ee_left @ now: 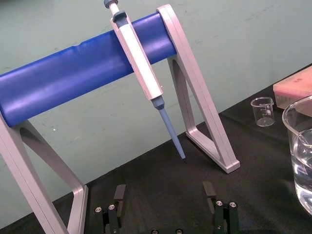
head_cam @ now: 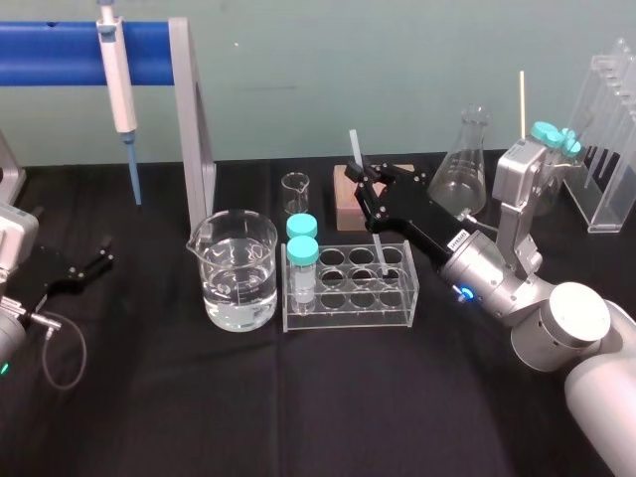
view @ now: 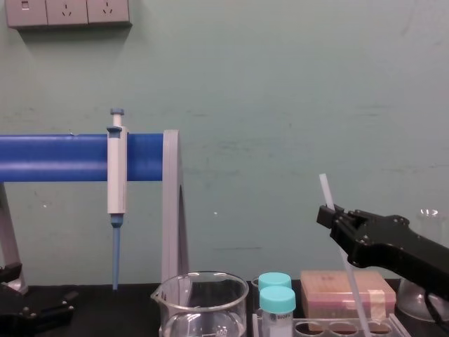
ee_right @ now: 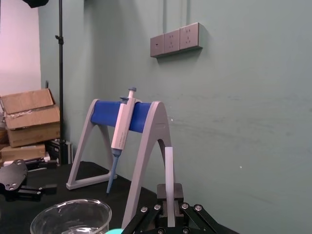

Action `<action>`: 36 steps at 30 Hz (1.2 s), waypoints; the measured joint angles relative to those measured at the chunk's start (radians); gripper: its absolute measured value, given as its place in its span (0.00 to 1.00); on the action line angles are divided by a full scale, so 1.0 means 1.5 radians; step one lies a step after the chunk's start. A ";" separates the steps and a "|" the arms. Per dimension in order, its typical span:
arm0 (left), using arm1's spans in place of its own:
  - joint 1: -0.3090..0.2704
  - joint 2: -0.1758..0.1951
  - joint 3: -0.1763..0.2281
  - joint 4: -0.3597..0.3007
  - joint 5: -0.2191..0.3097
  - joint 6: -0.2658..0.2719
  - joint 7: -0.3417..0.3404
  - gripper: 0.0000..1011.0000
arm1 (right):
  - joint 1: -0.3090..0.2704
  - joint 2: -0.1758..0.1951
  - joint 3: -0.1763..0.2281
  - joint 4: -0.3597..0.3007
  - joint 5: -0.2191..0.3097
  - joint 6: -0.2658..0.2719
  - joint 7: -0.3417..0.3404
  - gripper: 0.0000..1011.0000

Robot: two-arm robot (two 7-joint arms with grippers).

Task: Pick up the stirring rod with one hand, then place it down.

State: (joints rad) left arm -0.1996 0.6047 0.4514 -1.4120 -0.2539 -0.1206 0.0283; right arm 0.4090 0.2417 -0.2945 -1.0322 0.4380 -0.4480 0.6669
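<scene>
- Right gripper (head_cam: pixel 366 182) reaches in from my right side, above the far edge of the clear acrylic tube rack (head_cam: pixel 348 298); its black jointed fingers are clamped on the thin translucent white stirring rod (head_cam: pixel 355 149).
- On the right wrist view I see the rod (ee_right: pixel 169 180) standing straight up out of the closed claw (ee_right: pixel 169 214).
- From the chest view the rod (view: pixel 325 188) is tilted, its top leaning to the robot's left above the claw (view: pixel 330 214) and its lower part slanting down to the rack.
- I cannot tell whether the lower end sits in a far right well or hangs just over it.
- Two teal-capped vials (head_cam: pixel 301 248) stand in the rack's left end, well clear of the rod.
- A large glass beaker of water (head_cam: pixel 237 273) is just left of the rack, and a small empty glass beaker (head_cam: pixel 295 192) stands behind it.
- A pinkish-brown box (head_cam: pixel 345 204) lies directly behind the claw, and a conical glass flask (head_cam: pixel 467 159) stands to its right.
- A white-and-blue pipette (head_cam: pixel 117 70) hangs on the blue-barred grey stand (head_cam: pixel 60 52) at far left.
- Left gripper (ee_left: pixel 165 200) is parked low at my left with its fingers apart.
</scene>
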 joint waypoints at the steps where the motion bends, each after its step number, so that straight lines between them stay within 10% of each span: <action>1: 0.000 0.000 0.000 0.000 0.000 0.000 0.000 0.99 | -0.001 0.000 0.000 0.001 0.001 0.001 0.000 0.07; 36: 0.000 0.000 0.000 0.000 0.000 0.000 0.000 0.99 | -0.009 0.007 0.001 0.008 -0.005 0.022 -0.029 0.07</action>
State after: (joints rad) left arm -0.1996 0.6047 0.4514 -1.4120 -0.2539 -0.1206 0.0283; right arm 0.3958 0.2525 -0.2936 -1.0196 0.4303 -0.4152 0.6239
